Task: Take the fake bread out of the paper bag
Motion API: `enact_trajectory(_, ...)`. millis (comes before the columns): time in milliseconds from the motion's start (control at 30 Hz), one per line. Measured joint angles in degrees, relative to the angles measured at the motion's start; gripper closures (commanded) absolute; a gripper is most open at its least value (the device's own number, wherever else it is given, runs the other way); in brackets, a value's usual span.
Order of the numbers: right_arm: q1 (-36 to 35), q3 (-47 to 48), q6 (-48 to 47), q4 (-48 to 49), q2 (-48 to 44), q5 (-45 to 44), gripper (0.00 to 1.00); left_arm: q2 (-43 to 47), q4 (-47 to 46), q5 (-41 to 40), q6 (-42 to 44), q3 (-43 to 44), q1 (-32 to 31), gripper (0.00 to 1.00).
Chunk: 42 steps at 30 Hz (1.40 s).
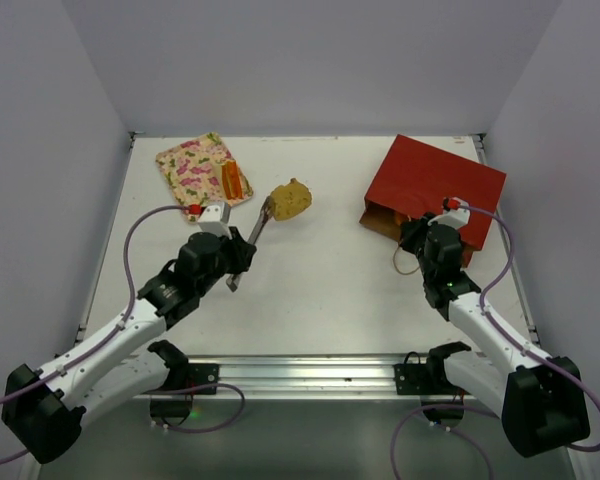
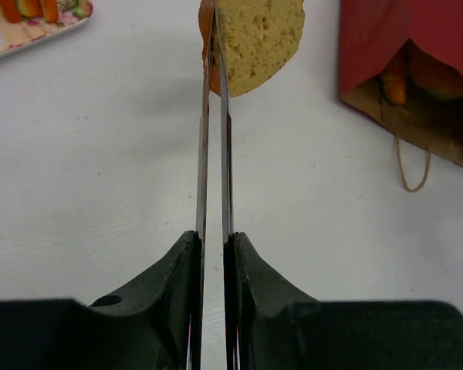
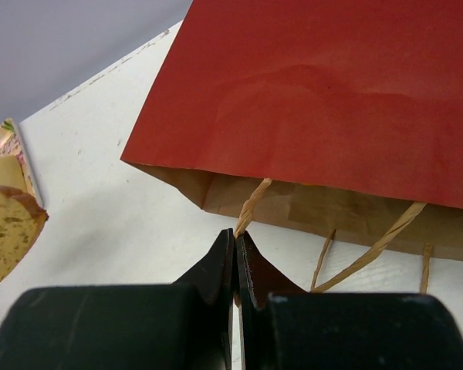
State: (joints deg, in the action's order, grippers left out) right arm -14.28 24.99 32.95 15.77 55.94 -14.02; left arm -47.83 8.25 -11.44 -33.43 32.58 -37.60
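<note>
While my right gripper [image 3: 235,240] pinches the dark-red paper bag [image 3: 332,92] by its cord handle [image 3: 252,202], my left gripper [image 2: 215,46] clamps a tan spongy bread slice [image 2: 262,38] with metal tongs. That pinch anchors the bag, I judge.

A tan bread slice [image 1: 291,200] with an orange edge is pinched in the left claw's tongs. The dark-red paper bag [image 1: 435,185] lies flat, mouth open, something orange [image 2: 393,81] inside.

The left pincer [image 2: 214,35] had the two long, thin arms of its metal tongs pressed nearly together on a tan, spongy fake bread piece [image 2: 266,38] over the white bench [image 2: 100,169]. To the right lay the red paper bag [image 2: 374,38], its mouth open, with something orange [image 2: 394,81] inside and a cord handle [image 2: 413,166] trailing out. A floral tray [image 2: 31,37] sat in the upper left corner.
</note>
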Motion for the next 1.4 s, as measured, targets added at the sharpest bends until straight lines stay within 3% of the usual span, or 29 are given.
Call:
enact_trajectory(500,-0.02,0.02,0.0,-0.13,1.97,0.07,1.0,-21.7,0.68,0.2,2.64,15.47,14.45,1.0)
enact_trajectory(1000,0.0,0.07,0.0,-0.35,2.19,0.04,1.0,-34.93,0.02,-0.22,2.82,29.4,16.52,1.0)
enact_trajectory(1400,0.0,0.17,0.0,-0.55,2.32,0.07,1.0,-38.07,2.21,-2.73,2.84,30.21,18.95,1.0)
